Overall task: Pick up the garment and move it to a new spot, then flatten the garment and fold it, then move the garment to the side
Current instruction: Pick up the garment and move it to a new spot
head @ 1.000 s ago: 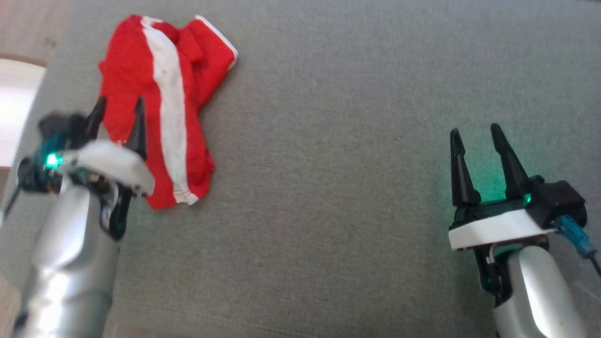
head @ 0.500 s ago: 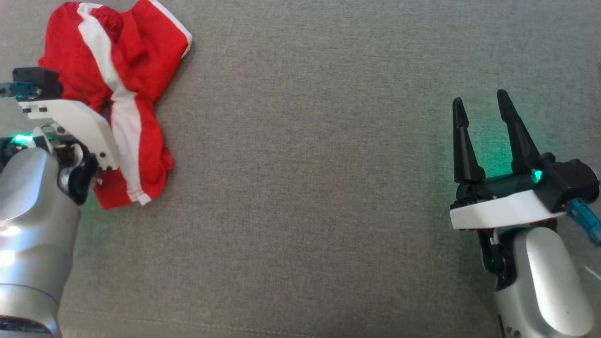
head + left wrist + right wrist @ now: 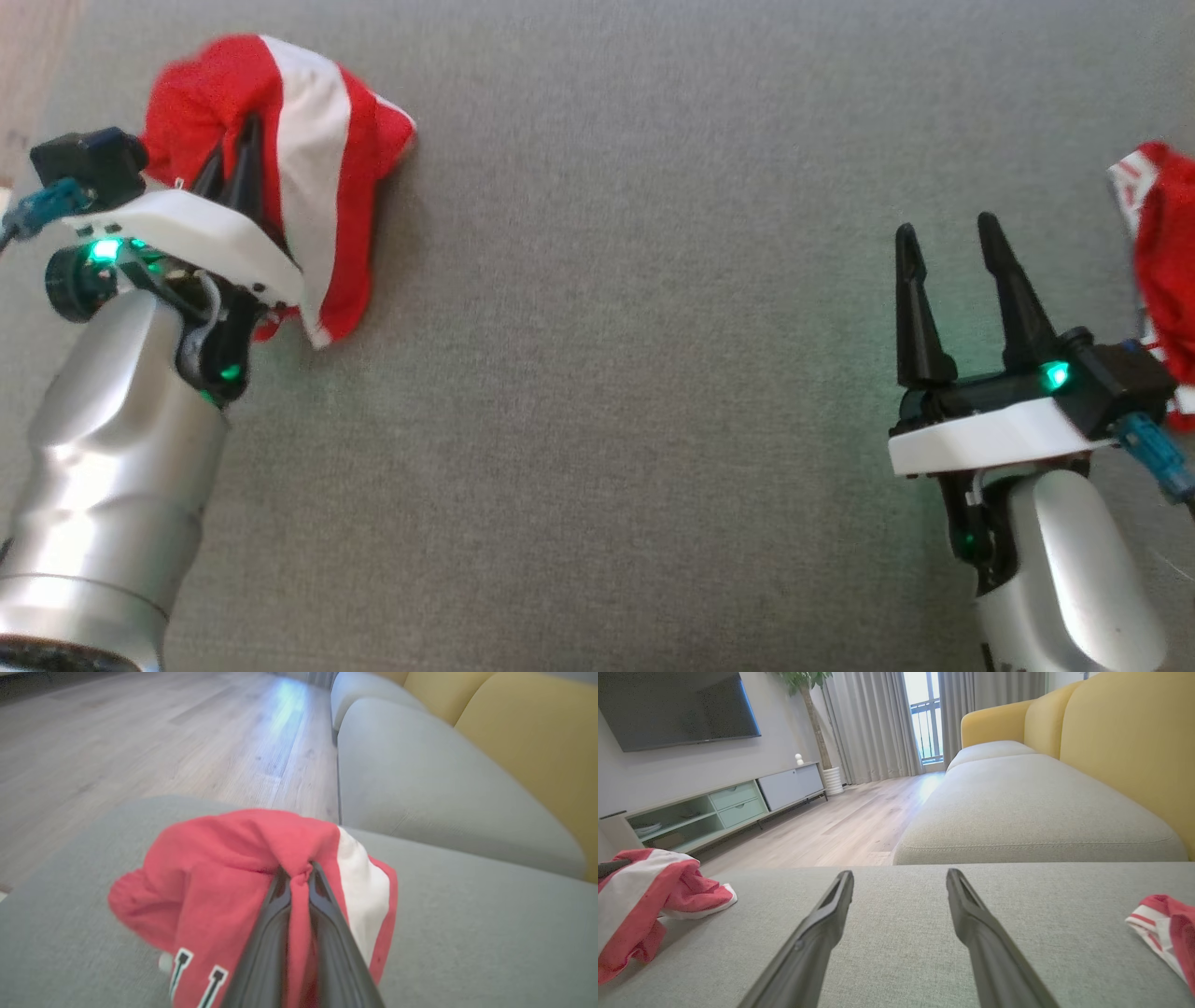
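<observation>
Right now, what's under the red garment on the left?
Grey sofa cushion shows around the red garment. The fingers of the left gripper pinch a fold on top; anything beneath the bunched cloth is covered.

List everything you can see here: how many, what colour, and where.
garment: one, red with white stripe, bunched at the seat's left end
second garment: one, red and white, at the seat's right edge
seat cushion: one, grey, under both garments
backrest: one, yellow, beside the seats
floor: one, pale wood, beyond the seat
television: one, black, on the wall
cabinet: one, pale green and grey, below the television
left arm: one, silver, lower left, black jaws shut on the garment
right arm: one, silver, lower right, black jaws open
</observation>
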Available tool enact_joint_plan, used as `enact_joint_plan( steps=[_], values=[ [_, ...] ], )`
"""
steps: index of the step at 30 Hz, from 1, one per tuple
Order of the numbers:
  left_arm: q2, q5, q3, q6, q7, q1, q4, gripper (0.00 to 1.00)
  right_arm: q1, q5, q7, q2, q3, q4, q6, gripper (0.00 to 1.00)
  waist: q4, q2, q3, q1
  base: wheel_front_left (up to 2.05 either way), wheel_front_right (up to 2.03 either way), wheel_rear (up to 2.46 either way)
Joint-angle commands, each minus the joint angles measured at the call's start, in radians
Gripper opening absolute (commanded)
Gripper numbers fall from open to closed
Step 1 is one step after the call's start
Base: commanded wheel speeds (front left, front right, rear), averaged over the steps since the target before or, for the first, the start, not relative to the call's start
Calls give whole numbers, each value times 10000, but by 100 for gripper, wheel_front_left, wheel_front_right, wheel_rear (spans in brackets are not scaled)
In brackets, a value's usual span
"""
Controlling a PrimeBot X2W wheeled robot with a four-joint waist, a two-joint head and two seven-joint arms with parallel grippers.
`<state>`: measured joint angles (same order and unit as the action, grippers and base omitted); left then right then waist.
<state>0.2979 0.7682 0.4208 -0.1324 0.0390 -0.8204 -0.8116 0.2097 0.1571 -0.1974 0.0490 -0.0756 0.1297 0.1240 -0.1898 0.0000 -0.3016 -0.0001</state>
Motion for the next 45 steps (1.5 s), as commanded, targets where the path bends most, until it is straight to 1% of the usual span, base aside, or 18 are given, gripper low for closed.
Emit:
enact_joint_plan(
  steps=[1, 5, 8, 12, 15, 18, 22, 25, 28, 29, 30, 31, 34, 37, 40, 45],
  values=[
    [422, 87, -262, 18, -312, -131, 434, 0, 9, 109, -130, 12, -307, -230, 67, 100, 170, 0, 417, 1, 0, 0, 0],
    [130, 291, -122, 18, -1013, 75, 1222, 0, -12, 417, -315, 12, -402, 73, 67, 100, 507, 0, 875, 1, 0, 0, 0],
    [-179, 330, -17, 23, -1293, 233, 1835, 0, -49, 632, -429, 12, -453, 259, 67, 100, 833, 0, 1097, 1, 0, 0, 0],
    [-764, 351, 139, 222, -1547, 407, 2761, 0, -59, 821, -535, 12, -508, 437, 67, 100, 1324, 0, 1229, 1, 0, 0, 0],
    [-1253, 399, 353, 366, -1494, 478, 3424, 0, -21, 895, -581, 12, -562, 509, 67, 100, 1710, 0, 1229, 1, 0, 0, 0],
    [-1671, 396, 467, 590, -1534, 344, 3984, 0, 74, 944, -609, 12, -613, 545, 67, 100, 2107, 0, 1134, 1, 0, 0, 0],
    [-2139, 363, 576, 1023, -1939, 160, 4503, 0, 156, 1041, -631, 12, -672, 601, 67, 100, 2578, 0, 993, 1, 0, 0, 0],
    [-2338, 294, 769, 1305, -2413, 197, 4751, 0, 192, 1132, -638, 12, -774, 594, 67, 100, 2862, 0, 886, 1, 0, 0, 0],
    [-2433, 365, 998, 1527, -2725, 445, 4816, 0, 198, 1184, -640, 12, -758, 499, 67, 100, 2990, 0, 773, 1, 0, 0, 0],
    [-2448, 381, 1146, 1605, -2778, 575, 4761, 7, 188, 1197, -641, 12, -720, 477, 67, 100, 2999, 0, 746, 1, 0, 0, 0],
    [-2458, 348, 1323, 1688, -2819, 704, 4668, 80, 177, 1202, -641, 12, -686, 461, 67, 100, 2999, 0, 720, 1, 0, 0, 0],
    [-2464, 324, 1474, 1756, -2858, 836, 4566, 100, 164, 1200, -641, 12, -662, 450, 67, 100, 2987, 0, 699, 1, 0, 0, 0],
    [-2471, 145, 1864, 1867, -2945, 1202, 4207, 100, 110, 1169, -642, 12, -638, 462, 67, 100, 2851, 0, 659, 1, 0, 0, 0],
    [-2473, 18, 1802, 1897, -2991, 1592, 3887, 100, 63, 1134, -642, 12, -656, 490, 67, 100, 2623, 0, 710, 1, 0, 0, 0],
    [-2394, -274, 1385, 1792, -3002, 1937, 3861, 100, 14, 1081, -642, 12, -641, 527, 67, 100, 2324, 0, 827, 1, 0, 0, 0],
    [-1744, -1398, 413, 1566, -3005, 2604, 4378, 100, -81, 952, -643, 12, -620, 664, 67, 100, 1844, 0, 1128, 1, 0, 0, 0]
  ],
)
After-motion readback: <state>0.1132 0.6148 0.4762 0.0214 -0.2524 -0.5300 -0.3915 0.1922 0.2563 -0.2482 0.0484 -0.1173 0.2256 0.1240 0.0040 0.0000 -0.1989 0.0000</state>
